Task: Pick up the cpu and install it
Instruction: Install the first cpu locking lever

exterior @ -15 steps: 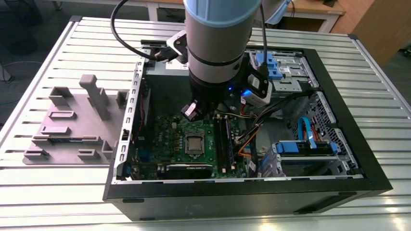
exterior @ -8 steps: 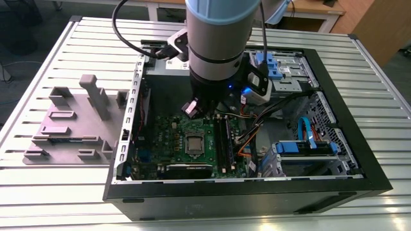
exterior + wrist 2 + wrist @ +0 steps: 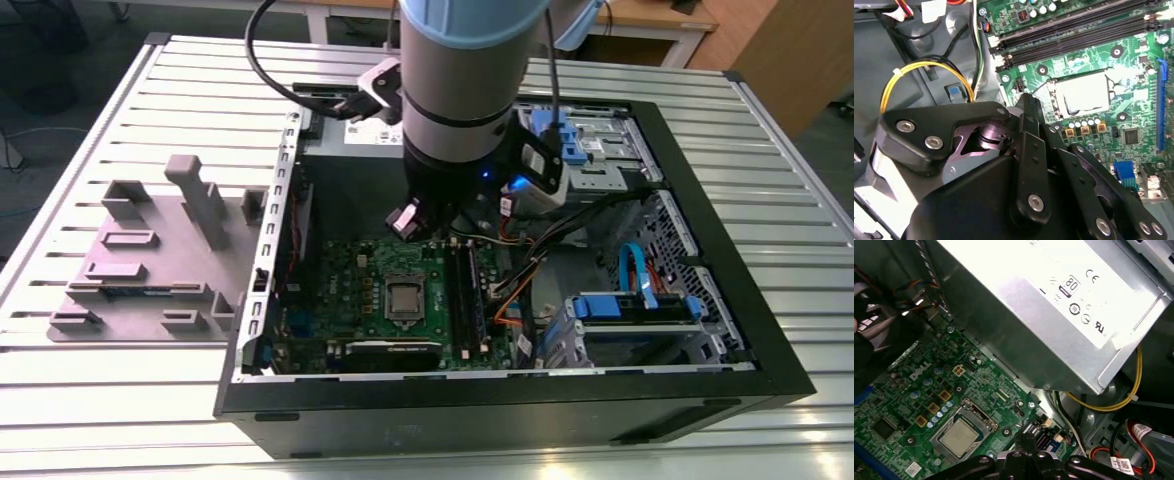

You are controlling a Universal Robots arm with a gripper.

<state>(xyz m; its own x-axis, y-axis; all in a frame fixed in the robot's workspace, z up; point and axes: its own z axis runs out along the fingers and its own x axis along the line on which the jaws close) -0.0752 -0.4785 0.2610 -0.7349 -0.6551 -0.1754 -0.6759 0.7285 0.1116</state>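
Black gripper (image 3: 1026, 107) linkage lies closest in the second wrist view, its fingers drawn together to a narrow tip with nothing between them, hanging above the green circuit board (image 3: 1114, 45) just beside the socket. The cpu (image 3: 1085, 93) sits flat in that metal-framed socket, a small square with a pale silvery top, its edges in line with the frame. In the first wrist view the cpu (image 3: 958, 435) lies near the gripper (image 3: 1024, 440), and a big grey power-supply box (image 3: 1054, 315) looms over the board with a yellow wire (image 3: 1114, 402) looping under it. The exterior view shows the arm (image 3: 461, 90) reaching down into the open computer case (image 3: 507, 400) on a slatted tabletop (image 3: 120, 100), with a grey parts holder (image 3: 147, 250) at the exterior view's left.
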